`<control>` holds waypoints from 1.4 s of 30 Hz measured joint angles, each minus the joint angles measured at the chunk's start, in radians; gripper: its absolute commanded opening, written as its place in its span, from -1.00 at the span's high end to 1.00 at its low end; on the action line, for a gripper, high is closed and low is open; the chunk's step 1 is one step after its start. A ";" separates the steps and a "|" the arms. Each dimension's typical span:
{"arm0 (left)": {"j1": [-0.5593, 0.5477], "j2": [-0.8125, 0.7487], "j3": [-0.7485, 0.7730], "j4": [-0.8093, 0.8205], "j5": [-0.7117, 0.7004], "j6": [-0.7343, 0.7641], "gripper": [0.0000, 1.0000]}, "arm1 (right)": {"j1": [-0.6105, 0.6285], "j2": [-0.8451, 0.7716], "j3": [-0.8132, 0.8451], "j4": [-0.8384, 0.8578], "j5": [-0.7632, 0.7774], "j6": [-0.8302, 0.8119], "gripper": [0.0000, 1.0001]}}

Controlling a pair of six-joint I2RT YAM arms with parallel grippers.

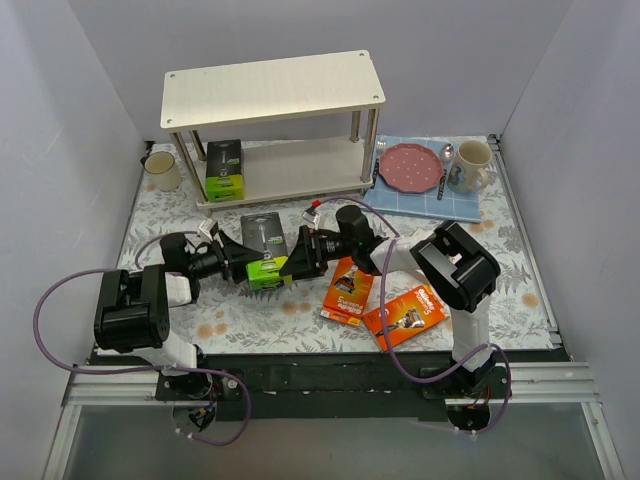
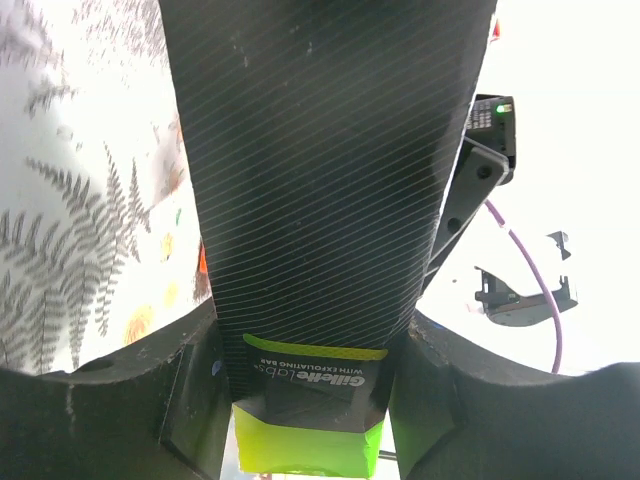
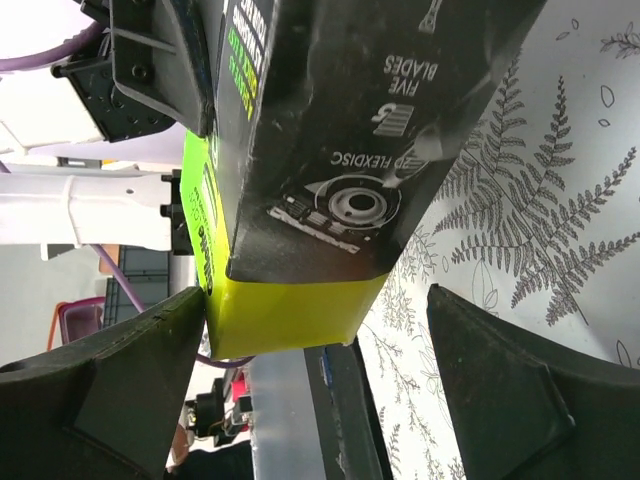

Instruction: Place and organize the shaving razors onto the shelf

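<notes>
A black-and-lime-green razor pack (image 1: 264, 248) is held just above the table in front of the shelf (image 1: 272, 90). My left gripper (image 1: 247, 266) is shut on the pack's green end; in the left wrist view the pack (image 2: 315, 200) fills the gap between the fingers (image 2: 310, 400). My right gripper (image 1: 291, 262) is open, and its jaws straddle the same pack (image 3: 320, 150) from the other side, with a gap at the right finger (image 3: 520, 390). A second black-and-green pack (image 1: 225, 170) stands on the shelf's lower tier at the left. Two orange packs (image 1: 348, 290) (image 1: 405, 315) lie flat to the right. No white boxes are in view.
A blue mat (image 1: 455, 208) with a red plate (image 1: 410, 166), cutlery and a patterned mug (image 1: 472, 164) lies at the back right. A cream mug (image 1: 162, 170) stands left of the shelf. Grey walls close in three sides.
</notes>
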 measured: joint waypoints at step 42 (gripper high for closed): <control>0.191 -0.180 0.181 -0.961 0.022 0.624 -0.50 | -0.141 0.412 0.653 -0.110 0.129 -0.216 0.08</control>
